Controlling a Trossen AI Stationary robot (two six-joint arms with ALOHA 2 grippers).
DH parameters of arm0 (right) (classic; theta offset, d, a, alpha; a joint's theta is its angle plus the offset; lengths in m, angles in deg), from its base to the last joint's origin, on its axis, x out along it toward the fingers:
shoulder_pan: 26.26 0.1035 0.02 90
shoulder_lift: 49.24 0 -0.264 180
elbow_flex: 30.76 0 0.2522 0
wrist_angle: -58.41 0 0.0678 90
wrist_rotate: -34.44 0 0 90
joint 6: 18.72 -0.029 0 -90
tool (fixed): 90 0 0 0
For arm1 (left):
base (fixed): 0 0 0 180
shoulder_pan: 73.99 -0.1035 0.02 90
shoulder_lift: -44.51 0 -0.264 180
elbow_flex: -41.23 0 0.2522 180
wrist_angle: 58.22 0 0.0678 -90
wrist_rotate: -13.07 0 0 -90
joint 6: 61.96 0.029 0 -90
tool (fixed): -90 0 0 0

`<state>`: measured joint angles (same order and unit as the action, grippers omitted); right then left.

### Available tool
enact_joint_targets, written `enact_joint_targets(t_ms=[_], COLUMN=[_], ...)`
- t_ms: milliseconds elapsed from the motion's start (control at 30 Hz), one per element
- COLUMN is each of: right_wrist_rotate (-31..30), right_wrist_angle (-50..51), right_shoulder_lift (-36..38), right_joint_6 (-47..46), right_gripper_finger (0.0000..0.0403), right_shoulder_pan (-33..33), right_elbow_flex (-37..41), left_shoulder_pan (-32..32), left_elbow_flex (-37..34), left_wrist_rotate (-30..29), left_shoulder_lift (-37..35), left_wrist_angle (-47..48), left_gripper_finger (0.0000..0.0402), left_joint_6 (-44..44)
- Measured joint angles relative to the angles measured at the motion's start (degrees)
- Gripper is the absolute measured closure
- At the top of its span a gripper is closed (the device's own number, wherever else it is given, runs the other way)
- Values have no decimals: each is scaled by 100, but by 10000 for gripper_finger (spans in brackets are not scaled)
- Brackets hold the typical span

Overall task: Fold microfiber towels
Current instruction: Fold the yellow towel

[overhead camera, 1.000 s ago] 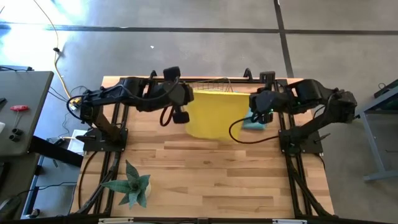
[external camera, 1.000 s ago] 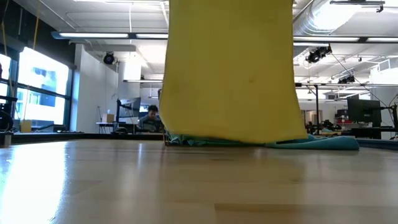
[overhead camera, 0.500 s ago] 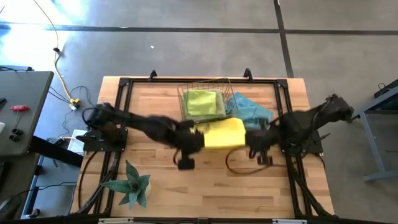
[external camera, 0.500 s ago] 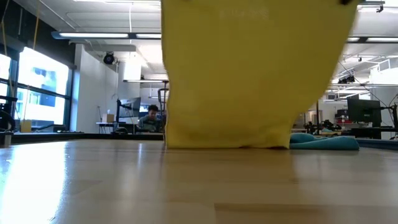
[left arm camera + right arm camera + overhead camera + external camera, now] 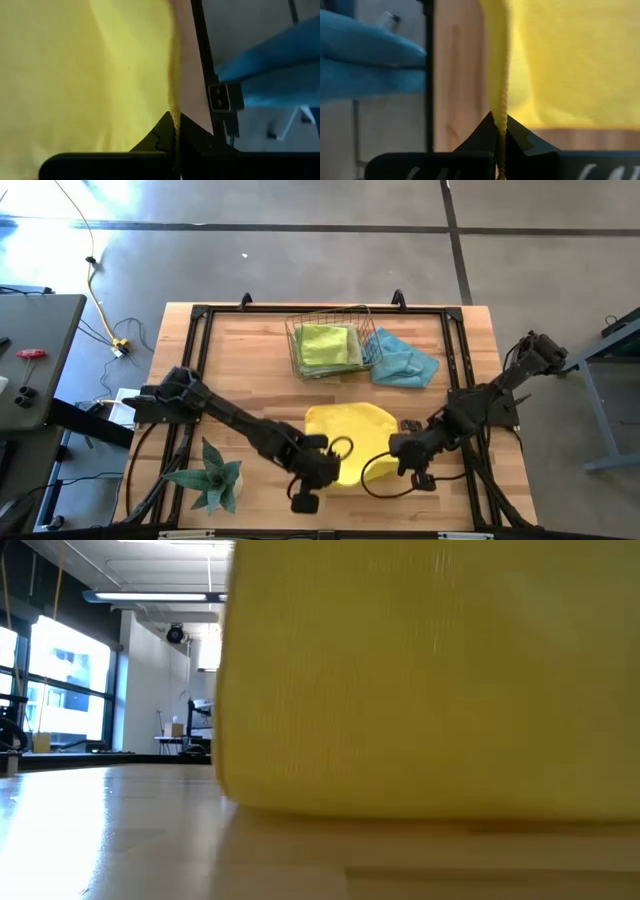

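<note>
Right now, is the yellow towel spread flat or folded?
Neither yet: the yellow towel is held up by its near edge, pinched by the left gripper and right gripper, its far part draped onto the table.

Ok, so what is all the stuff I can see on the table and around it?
yellow towel: one, bright yellow, front middle of the table, held by two corners
blue towel: one, light blue, crumpled beside the basket
green towels: a folded stack, lime green, inside the basket
wire basket: one, copper, back middle
plant: one, spiky green, front left corner
table: one, pale wood
left gripper: shut on the yellow towel
right gripper: shut on the yellow towel
</note>
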<state>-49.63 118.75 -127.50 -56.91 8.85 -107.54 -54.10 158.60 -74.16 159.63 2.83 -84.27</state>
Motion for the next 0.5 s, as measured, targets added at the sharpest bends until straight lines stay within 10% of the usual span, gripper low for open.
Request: enact_joint_targets(t_ms=[500], right_wrist_rotate=[-475], right_wrist_angle=[-2021], right_shoulder_lift=[-20], right_joint_6=[-1402], right_gripper_finger=[403], right_shoulder_pan=[895], right_elbow_flex=[855], left_shoulder_pan=[556], left_elbow_flex=[2], left_wrist_rotate=[-239], left_shoulder_lift=[517], left_wrist_angle=[-74], left_gripper_finger=[401], left_joint_6=[-247])
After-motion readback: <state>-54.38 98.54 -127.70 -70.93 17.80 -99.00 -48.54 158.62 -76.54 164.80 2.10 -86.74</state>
